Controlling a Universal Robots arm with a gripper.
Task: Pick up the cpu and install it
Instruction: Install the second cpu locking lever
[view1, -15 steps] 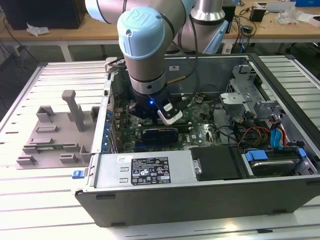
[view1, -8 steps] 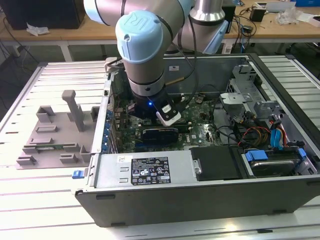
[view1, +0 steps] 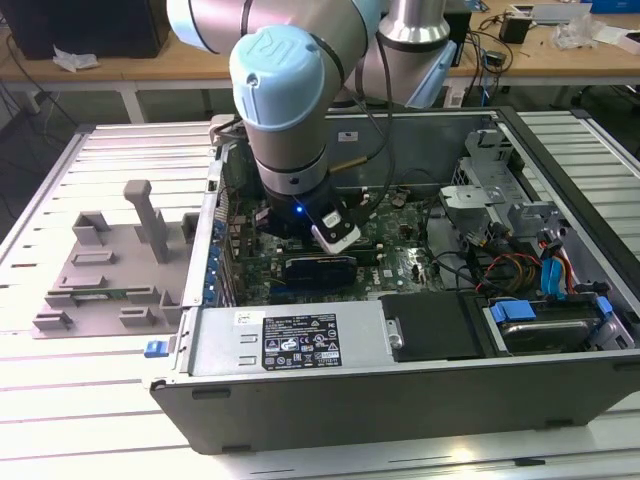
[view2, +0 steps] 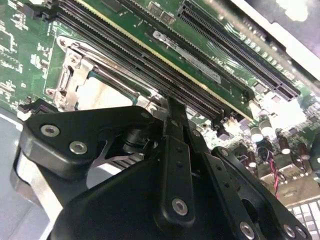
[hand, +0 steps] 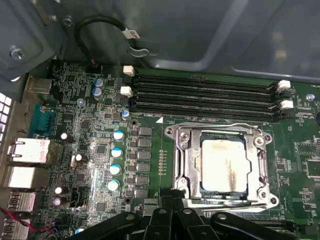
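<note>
In the exterior view, a grey plastic fixture (view1: 110, 265) sits on the slatted table (view1: 60, 400) at the exterior view's left, beside the open computer case (view1: 400, 390). The arm's blue-capped wrist (view1: 280, 90) is down inside the case, over the green motherboard (view1: 400, 262). At the exterior view's right, drive bays and coloured cables (view1: 545, 270). In the first wrist view, there's the cpu (hand: 224, 166), silver top up, lying in its socket frame (hand: 220, 165) just beside the black memory slots (hand: 205, 92). The gripper (hand: 172, 202) sits right at the frame's edge, fingers (view2: 175, 125) pressed together with nothing between them, touching nothing I can make out. The cpu (view2: 102, 95) shows in the second wrist view too.
</note>
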